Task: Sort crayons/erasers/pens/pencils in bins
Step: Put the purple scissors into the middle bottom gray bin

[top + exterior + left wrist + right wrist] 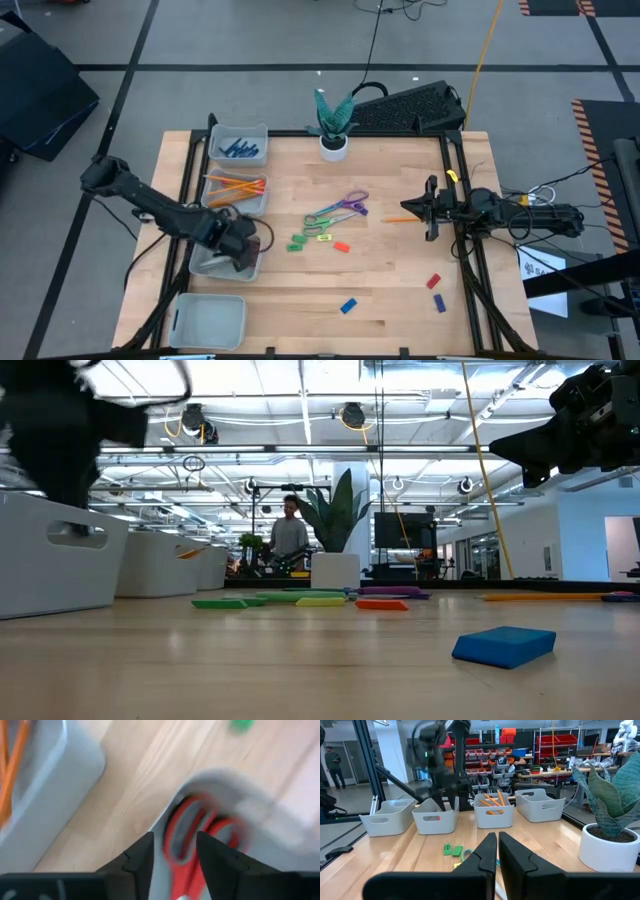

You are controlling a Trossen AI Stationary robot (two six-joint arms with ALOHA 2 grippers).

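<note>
The wooden bench (390,270) carries four bins (238,145) along its left edge, a potted plant (333,125) at the back, scissors (335,212) mid-bench, scattered erasers (347,306) (green, red, blue) and one pencil (398,219).

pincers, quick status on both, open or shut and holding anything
Left pincer: open over the third bin, red scissors below it, not gripped.
Right pincer: shut, holding nothing visible.
</note>
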